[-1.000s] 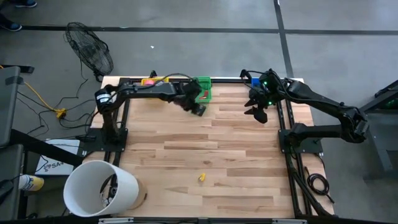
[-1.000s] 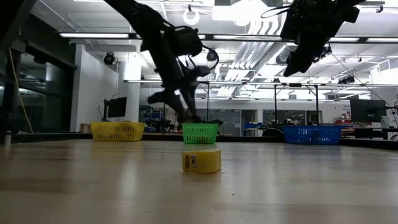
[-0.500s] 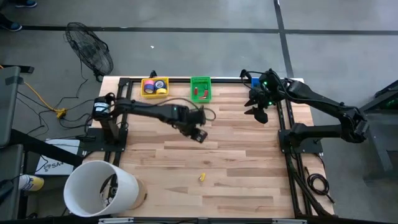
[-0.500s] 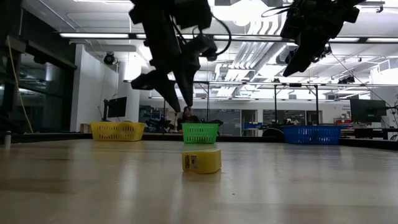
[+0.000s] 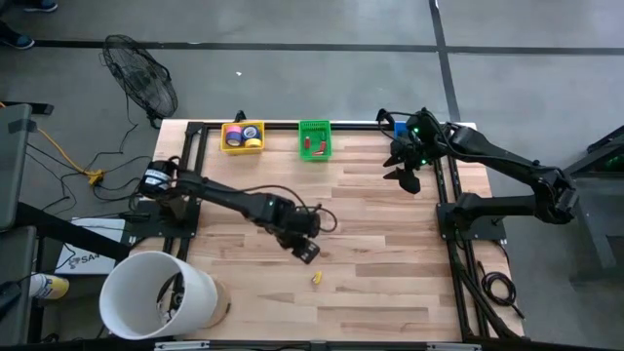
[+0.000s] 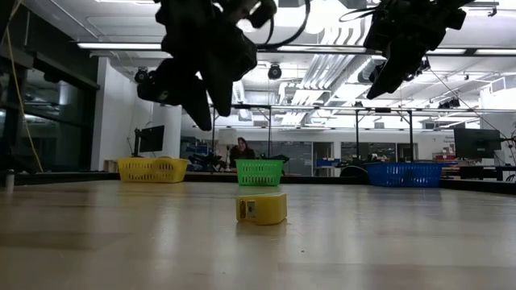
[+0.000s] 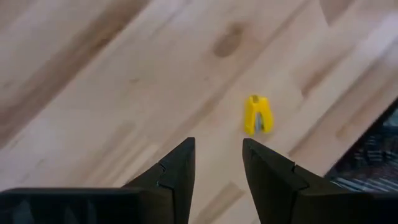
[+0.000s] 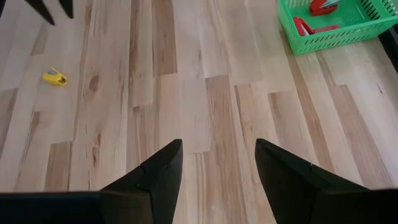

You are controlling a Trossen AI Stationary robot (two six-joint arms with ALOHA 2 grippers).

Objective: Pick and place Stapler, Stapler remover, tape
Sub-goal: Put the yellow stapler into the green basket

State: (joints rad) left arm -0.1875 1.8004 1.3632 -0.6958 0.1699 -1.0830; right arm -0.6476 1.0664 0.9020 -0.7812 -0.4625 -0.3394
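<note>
The left tool (image 5: pixel 306 251) hangs above the middle of the wooden tabletop (image 5: pixel 370 253), its two dark fingers (image 7: pixel 177 171) parted with nothing between them. Near it, toward the front edge, lies the small yellow claw-shaped staple remover (image 5: pixel 316 279). The right tool (image 5: pixel 404 177) waits near the back right corner, fingers apart and empty. Coloured tape rolls (image 5: pixel 243 135) sit in the yellow basket (image 5: pixel 227 144) at the back edge.

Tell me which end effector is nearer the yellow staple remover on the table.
Left. The left end effector hovers just beside the yellow staple remover, open and empty; the right end effector waits far off by the table's back right edge.
</note>
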